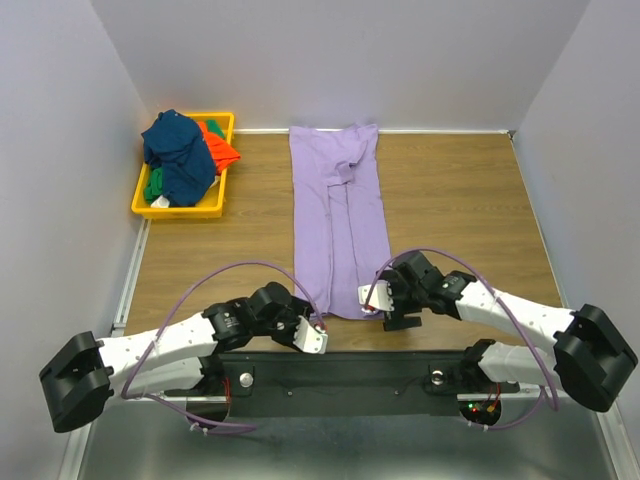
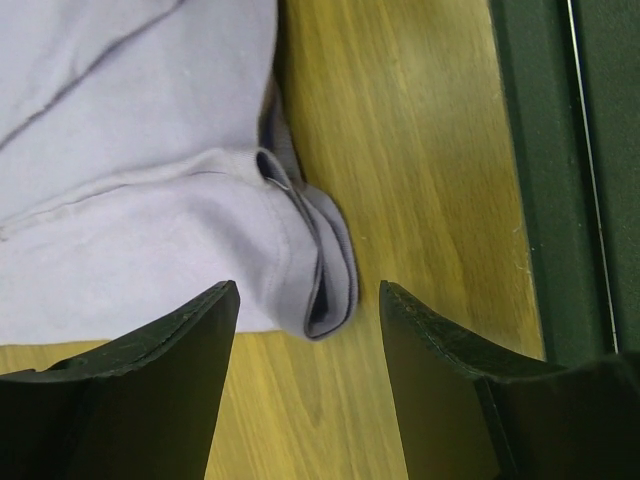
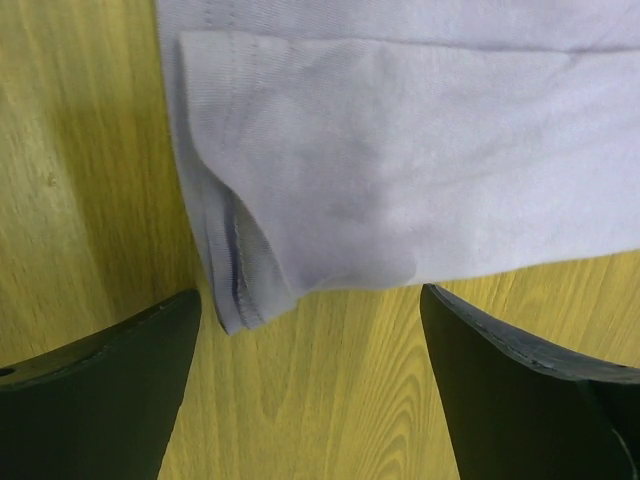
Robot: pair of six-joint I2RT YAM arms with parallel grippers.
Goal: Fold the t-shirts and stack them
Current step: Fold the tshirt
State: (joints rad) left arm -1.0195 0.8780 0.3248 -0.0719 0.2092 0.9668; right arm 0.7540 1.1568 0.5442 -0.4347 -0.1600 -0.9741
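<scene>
The lavender-purple t-shirt lies folded lengthwise into a long strip on the wooden table, collar end far. My left gripper is open at its near left corner. In the left wrist view, that folded hem corner sits just ahead of the open left gripper. My right gripper is open at the near right corner. In the right wrist view, the hem lies just beyond the right gripper. Navy blue, orange-red and green shirts are heaped in the bin.
The yellow plastic bin stands at the far left of the table. A black base plate runs along the near edge; its rail shows in the left wrist view. White walls enclose three sides.
</scene>
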